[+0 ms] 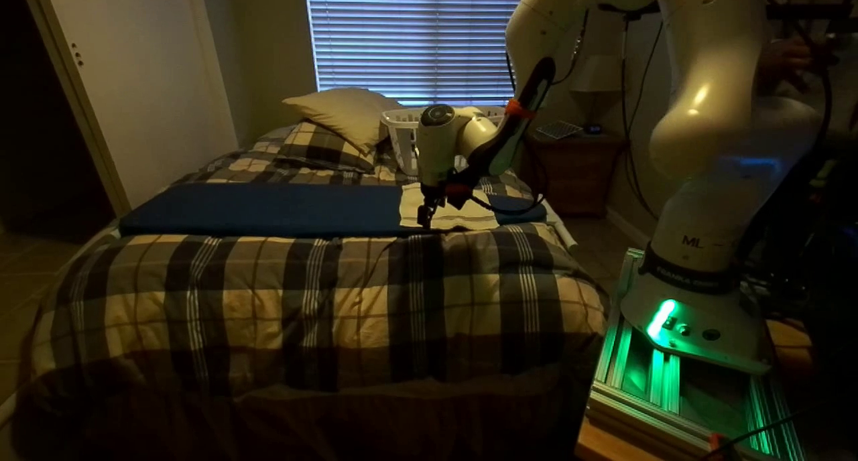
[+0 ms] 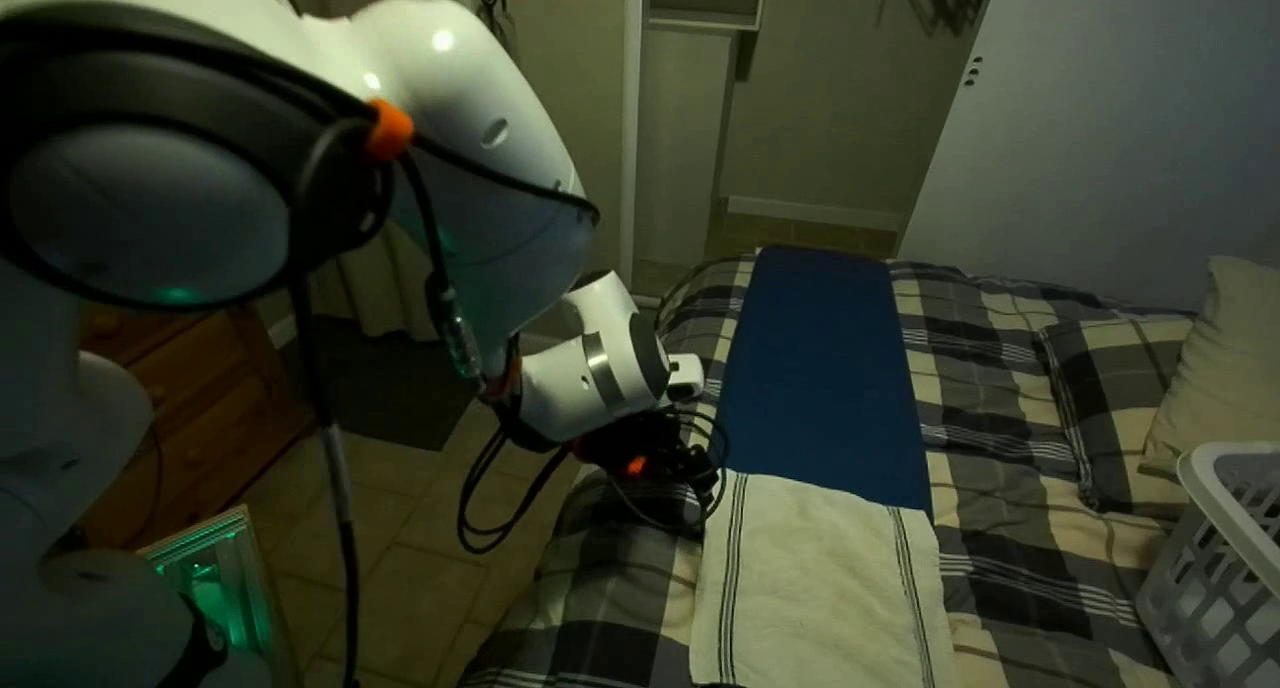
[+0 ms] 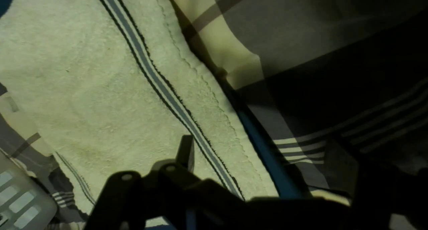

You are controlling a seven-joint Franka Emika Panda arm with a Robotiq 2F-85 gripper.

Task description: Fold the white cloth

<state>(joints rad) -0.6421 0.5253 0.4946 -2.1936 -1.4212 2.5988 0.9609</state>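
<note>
Your gripper (image 1: pixel 425 218) is empty, its fingers (image 3: pixel 186 151) spread wide to either side of the stitched hem (image 3: pixel 238 133) of the white cloth (image 3: pixel 97 89) in the wrist view, and you look to be lining up the first fold: dip to that hem, pinch it, carry it across. Left to right in an exterior view, the cloth lies seemingly unfolded, flat, lightly rumpled, dark-striped along two edges, across the long dark blue cloth (image 2: pixel 822 368), the lattice laundry basket (image 2: pixel 1228 513) standing apart beyond.
</note>
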